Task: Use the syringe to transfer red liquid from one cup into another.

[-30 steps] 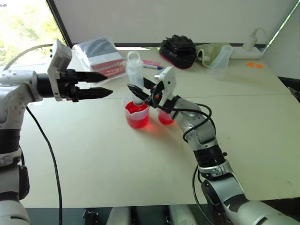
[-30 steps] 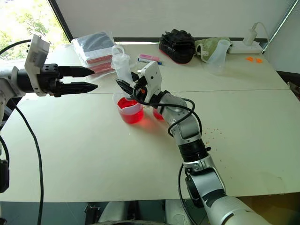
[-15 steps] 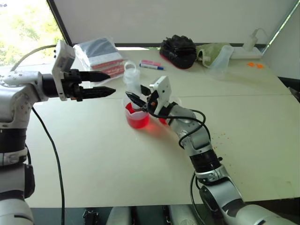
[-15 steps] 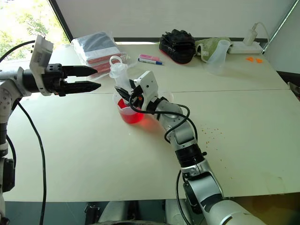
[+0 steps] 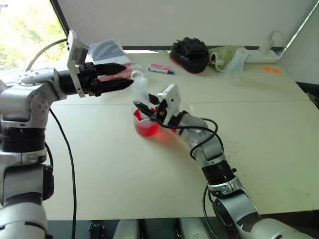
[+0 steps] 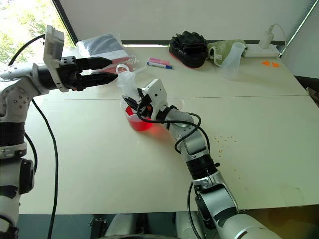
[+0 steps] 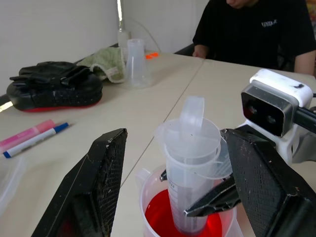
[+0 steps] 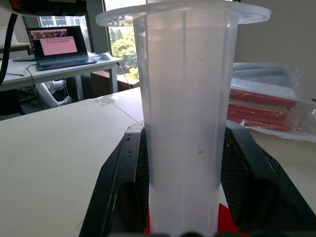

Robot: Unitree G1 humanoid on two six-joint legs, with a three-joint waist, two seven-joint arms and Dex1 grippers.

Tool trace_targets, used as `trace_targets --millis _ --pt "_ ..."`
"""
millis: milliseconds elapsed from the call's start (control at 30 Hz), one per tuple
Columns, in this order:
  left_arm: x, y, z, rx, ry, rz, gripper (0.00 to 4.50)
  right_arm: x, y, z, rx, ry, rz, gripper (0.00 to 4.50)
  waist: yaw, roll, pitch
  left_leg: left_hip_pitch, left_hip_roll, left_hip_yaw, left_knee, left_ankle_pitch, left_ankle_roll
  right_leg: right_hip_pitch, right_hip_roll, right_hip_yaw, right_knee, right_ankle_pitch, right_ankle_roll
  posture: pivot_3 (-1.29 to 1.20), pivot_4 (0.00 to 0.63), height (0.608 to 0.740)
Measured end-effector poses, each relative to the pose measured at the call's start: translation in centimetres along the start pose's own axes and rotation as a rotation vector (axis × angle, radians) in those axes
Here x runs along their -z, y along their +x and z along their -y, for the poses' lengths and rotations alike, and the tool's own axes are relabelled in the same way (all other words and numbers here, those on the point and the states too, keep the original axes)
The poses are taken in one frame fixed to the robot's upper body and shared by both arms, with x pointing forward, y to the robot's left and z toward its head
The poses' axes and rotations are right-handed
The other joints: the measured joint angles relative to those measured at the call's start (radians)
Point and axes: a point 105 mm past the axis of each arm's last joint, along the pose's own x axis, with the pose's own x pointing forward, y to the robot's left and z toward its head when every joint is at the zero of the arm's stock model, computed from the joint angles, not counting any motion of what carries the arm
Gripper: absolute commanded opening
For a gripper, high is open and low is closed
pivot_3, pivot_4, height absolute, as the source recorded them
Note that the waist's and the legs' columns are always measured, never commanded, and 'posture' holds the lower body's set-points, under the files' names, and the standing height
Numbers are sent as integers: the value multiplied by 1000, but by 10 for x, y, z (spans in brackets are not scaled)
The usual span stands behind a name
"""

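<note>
Moved: left gripper [image 7: 173,192] has swung in toward the syringe [image 7: 190,163].
Syringe: upright, tip in the red liquid [image 5: 146,128] of the spouted beaker [image 5: 145,124].
Right gripper [image 5: 144,107]: clamped on the barrel.
Left gripper: jaws wide, empty, just short of the plunger top.

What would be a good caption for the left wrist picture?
Open left hand approaches the syringe that the right hand holds upright in the beaker.

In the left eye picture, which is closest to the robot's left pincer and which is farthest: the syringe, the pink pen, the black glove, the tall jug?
From the left pincer, nearest first:
1. The syringe, just beside its tips, standing in the beaker.
2. The pink pen, farther back on the table.
3. The black glove, at the back.
4. The tall jug, far back on the right.
</note>
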Motion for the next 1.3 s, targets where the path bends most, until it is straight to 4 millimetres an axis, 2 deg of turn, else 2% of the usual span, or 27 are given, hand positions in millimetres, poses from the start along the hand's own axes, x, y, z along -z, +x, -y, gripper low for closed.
trace_targets --millis 333,433,600,633,1067,1300 --pt "-1 7 4 34 -8 19 3285 1 0 0 -1 -6 -5 1376 0 0 0 0 0 0 0 0 0 0 0 0 0 0 0 0 150 711" --pt "0 9 5 41 -14 22 2465 1 0 0 -1 -6 -5 1376 -1 0 0 0 0 0 0 0 0 0 0 0 0 0 0 0 150 711" --pt "3 12 7 55 -26 13 352 1 -1 0 -3 -6 -6 1376 -1 0 0 0 0 0 0 0 0 0 0 0 0 0 0 0 150 711" --pt "3 12 7 55 -26 10 40 1 -1 0 -2 -5 -7 1376 -1 0 0 0 0 0 0 0 0 0 0 0 0 0 0 0 150 711" --pt "6 17 8 57 -23 -5 40 4 -3 2 5 1 -21 1376 0 0 0 0 0 0 0 0 0 0 0 0 0 0 0 0 150 711" --pt "-3 25 6 53 -22 23 40 -3 -4 5 22 -7 5 1376 -1 0 0 0 0 0 0 0 0 0 0 0 0 0 0 0 150 711"
